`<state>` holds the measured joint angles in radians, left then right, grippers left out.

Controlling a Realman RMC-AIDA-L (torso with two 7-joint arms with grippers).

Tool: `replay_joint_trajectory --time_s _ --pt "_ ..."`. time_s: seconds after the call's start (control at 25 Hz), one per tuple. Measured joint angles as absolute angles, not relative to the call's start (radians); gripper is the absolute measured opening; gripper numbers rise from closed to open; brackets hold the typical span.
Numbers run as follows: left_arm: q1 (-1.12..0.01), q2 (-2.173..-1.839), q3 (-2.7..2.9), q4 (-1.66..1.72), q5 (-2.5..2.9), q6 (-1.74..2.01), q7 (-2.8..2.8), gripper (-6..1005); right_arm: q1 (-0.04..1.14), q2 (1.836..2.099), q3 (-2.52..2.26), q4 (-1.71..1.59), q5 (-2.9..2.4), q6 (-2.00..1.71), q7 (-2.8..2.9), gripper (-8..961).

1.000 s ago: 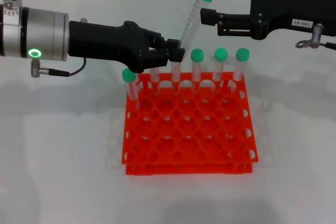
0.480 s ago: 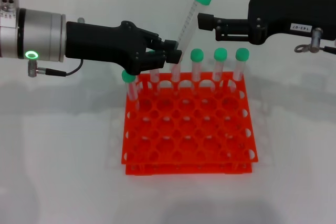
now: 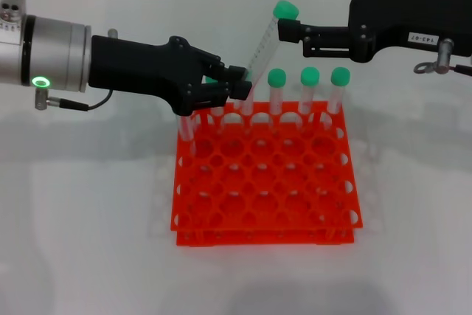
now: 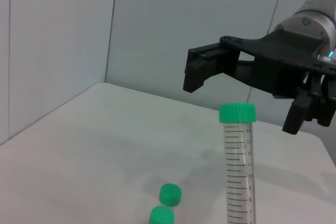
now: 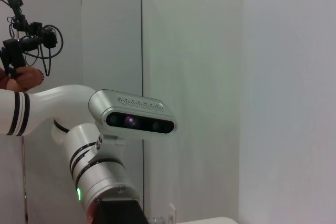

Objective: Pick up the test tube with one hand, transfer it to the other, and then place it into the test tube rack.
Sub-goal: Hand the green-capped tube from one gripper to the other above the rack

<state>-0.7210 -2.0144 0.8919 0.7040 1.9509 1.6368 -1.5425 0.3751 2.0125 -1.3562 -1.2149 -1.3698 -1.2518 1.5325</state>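
The test tube (image 3: 263,47) is a clear tube with a green cap, and it leans to the right above the rack's back row. My left gripper (image 3: 234,84) comes in from the left and is shut on the tube's lower part. My right gripper (image 3: 295,4), the one with the white label, reaches in from the upper right. It is open, with its fingers level with the green cap and the cap close to the gap between them. The orange-red test tube rack (image 3: 265,189) sits below. In the left wrist view the test tube (image 4: 239,171) stands in front of the open right gripper (image 4: 244,98).
Three green-capped tubes (image 3: 310,90) stand in the rack's back row on the right. Other tubes at the back left are partly hidden behind my left gripper. Two caps of the tubes on the right appear in the left wrist view. The right wrist view shows my left arm's wrist camera (image 5: 131,119).
The held tube has sunk and tilted further right, its cap now lower. My left gripper shifted slightly left and down. My right gripper edged left toward the cap, then held still.
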Motion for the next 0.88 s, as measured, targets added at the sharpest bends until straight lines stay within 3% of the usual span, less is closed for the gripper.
replay_joint_trajectory --time_s 0.88 --pt "-0.713 -2.017 0.853 0.704 1.929 1.634 -1.494 190 0.372 2.013 -1.352 -1.215 -1.370 -1.252 1.532 814"
